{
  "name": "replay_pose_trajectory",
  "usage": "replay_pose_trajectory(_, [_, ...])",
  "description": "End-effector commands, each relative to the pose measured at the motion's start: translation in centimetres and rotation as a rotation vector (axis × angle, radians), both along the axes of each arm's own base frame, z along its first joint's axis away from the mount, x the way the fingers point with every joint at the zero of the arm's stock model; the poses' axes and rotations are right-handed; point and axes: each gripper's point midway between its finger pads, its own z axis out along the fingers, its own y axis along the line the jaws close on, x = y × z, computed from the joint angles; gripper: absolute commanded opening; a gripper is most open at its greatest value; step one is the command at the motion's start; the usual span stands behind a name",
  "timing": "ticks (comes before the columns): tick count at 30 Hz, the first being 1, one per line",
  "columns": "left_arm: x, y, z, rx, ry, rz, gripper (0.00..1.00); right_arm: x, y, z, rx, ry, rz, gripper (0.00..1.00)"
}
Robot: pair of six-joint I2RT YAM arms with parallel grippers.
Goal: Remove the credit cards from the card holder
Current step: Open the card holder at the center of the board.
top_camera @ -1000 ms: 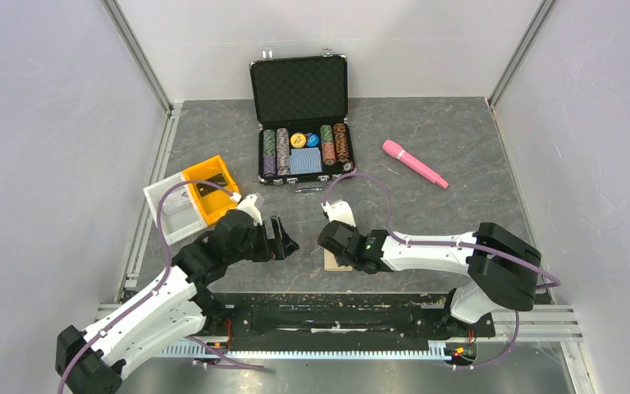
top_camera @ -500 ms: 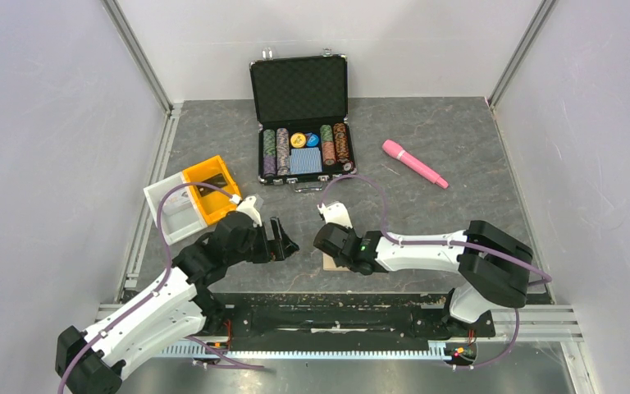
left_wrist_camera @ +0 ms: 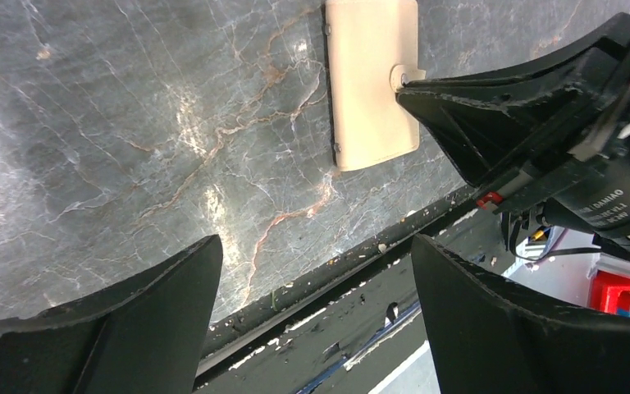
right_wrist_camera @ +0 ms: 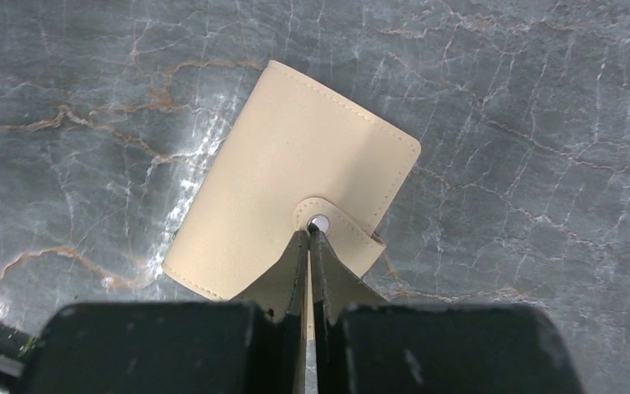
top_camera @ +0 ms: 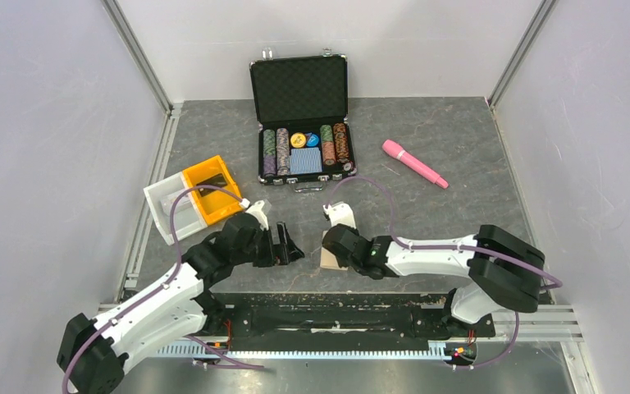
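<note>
The tan card holder (right_wrist_camera: 287, 185) lies closed and flat on the grey table near its front edge, its tab snapped shut. No cards show. It also shows in the top view (top_camera: 329, 261) and in the left wrist view (left_wrist_camera: 369, 82). My right gripper (right_wrist_camera: 309, 235) is shut, its tips resting on the tab's metal snap, pointing down at the holder (top_camera: 332, 252). My left gripper (left_wrist_camera: 316, 246) is open and empty, low over the table just left of the holder (top_camera: 289, 246).
An open black poker-chip case (top_camera: 302, 123) stands at the back centre. A pink pen-like stick (top_camera: 414, 162) lies at the back right. An orange and white bin (top_camera: 187, 201) sits at the left. The table's front edge (left_wrist_camera: 336, 263) runs just under my left fingers.
My left gripper has moved a little down and towards the front. My right gripper has shifted slightly on the holder and has just shut at the tab.
</note>
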Motion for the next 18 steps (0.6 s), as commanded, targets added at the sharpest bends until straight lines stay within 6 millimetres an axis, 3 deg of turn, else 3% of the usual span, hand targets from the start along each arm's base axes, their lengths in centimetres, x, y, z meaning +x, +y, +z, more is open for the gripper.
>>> replay_pose_trajectory(1, [0.2, -1.7, 0.6, -0.09, 0.011, -0.018, 0.9, -0.3, 1.8, 2.1, 0.172, -0.034, 0.053, 0.0])
replay_pose_trajectory(11, [0.3, -3.1, -0.7, -0.117, 0.056, -0.043, 0.87, -1.6, 2.1, 5.3, 0.393, -0.124, 0.162, 0.0])
replay_pose_trajectory(18, [0.3, -5.1, -0.3, -0.187, 0.067, -0.08, 0.87, -2.9, 1.9, 6.6, 0.547, -0.164, 0.229, 0.0])
